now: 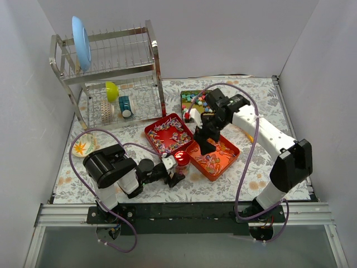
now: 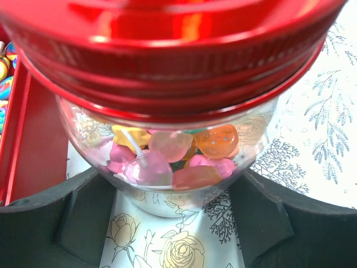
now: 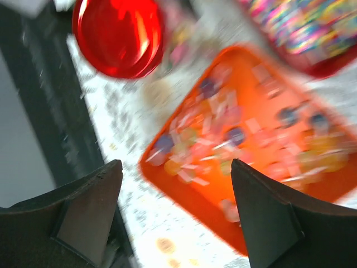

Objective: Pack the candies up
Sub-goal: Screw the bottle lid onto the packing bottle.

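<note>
Red metal lid (image 2: 167, 50) sat on the single glass jar (image 2: 89, 131), which stood on the flowered table (image 1: 262, 100) with the left gripper (image 2: 173, 184) clamped on it, one finger pressed to each side of the glass. Pink, orange and yellow candies (image 2: 167, 146) lay heaped inside. Three open containers held the rest: a red tray (image 1: 148, 132) of striped pieces just beside the jar, an orange tray (image 1: 228, 164) of clear-wrapped ones touching it, and a dark box (image 1: 182, 100) of pastel chunks behind both. The right gripper (image 3: 175, 167) hung over the orange tray with its two fingers spread apart and nothing between them; that view was blurred. One rack (image 1: 111, 72) at the back left carried one blue plate (image 1: 81, 42) and one yellow cup (image 1: 112, 90).
</note>
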Controlling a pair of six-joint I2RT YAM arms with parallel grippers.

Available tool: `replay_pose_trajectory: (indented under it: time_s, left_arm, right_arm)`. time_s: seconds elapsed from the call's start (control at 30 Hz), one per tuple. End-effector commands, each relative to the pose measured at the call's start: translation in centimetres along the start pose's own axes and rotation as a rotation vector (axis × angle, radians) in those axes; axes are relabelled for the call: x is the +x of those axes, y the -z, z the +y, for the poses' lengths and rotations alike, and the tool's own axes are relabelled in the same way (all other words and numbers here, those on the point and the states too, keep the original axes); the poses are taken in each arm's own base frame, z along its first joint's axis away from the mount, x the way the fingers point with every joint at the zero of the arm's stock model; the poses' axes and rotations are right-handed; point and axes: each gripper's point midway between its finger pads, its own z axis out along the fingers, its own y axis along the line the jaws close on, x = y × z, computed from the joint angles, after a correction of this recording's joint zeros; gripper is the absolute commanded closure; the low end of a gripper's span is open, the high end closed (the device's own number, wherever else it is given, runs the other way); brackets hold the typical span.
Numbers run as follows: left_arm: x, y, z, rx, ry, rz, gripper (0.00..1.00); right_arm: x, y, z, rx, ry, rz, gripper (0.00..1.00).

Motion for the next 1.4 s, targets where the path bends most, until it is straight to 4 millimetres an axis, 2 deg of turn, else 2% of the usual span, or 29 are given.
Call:
replay_pose_trajectory:
  time_s: [0.0,0.1,0.13,0.2,0.27,0.4,0.43,0.57,0.8,1.37]
  left_arm:
    - [-4.5,0.4,0.4,-0.016,-0.086,-0.190,1.00]
    - [-4.5,0.3,0.5,-0.017,-0.087,-0.187,1.00]
    - [-4.4,0.3,0.5,-0.020,-0.086,-0.186,1.00]
    - [-4.4,0.4,0.6,-0.022,-0.092,-0.186,1.00]
    - [-4.3,0.4,0.6,-0.025,-0.092,-0.181,1.00]
    - [-4.2,0.3,0.6,-0.026,-0.092,-0.178,1.00]
    - [-4.2,0.3,0.7,-0.026,-0.093,-0.179,1.00]
    - [-4.2,0.3,0.7,-0.026,-0.092,-0.178,1.00]
    - [-4.1,0.2,0.8,-0.035,-0.090,-0.173,1.00]
    - [-3.7,0.3,1.3,-0.054,-0.056,-0.161,1.00]
  right_arm:
    - [-7.6,2.2,-1.6,0.015,0.169,-0.255,0.14]
    - [-10.1,0.9,-1.8,-0.075,0.247,-0.283,0.13]
    - [-9.6,0.3,-0.5,-0.141,0.244,-0.244,0.13]
    - [-10.1,-0.8,0.2,-0.229,0.305,-0.221,0.13]
    - [-9.6,-1.9,1.8,-0.300,0.314,-0.174,0.13]
    - [-8.8,-3.6,2.4,-0.313,0.355,-0.135,0.13]
    - [-8.1,-4.4,2.9,-0.323,0.355,-0.111,0.13]
    - [-7.6,-5.2,3.0,-0.301,0.365,-0.103,0.14]
    - [-6.2,-5.8,2.7,-0.276,0.348,-0.072,0.19]
    - [-1.2,-5.9,3.2,-0.207,0.287,0.030,0.16]
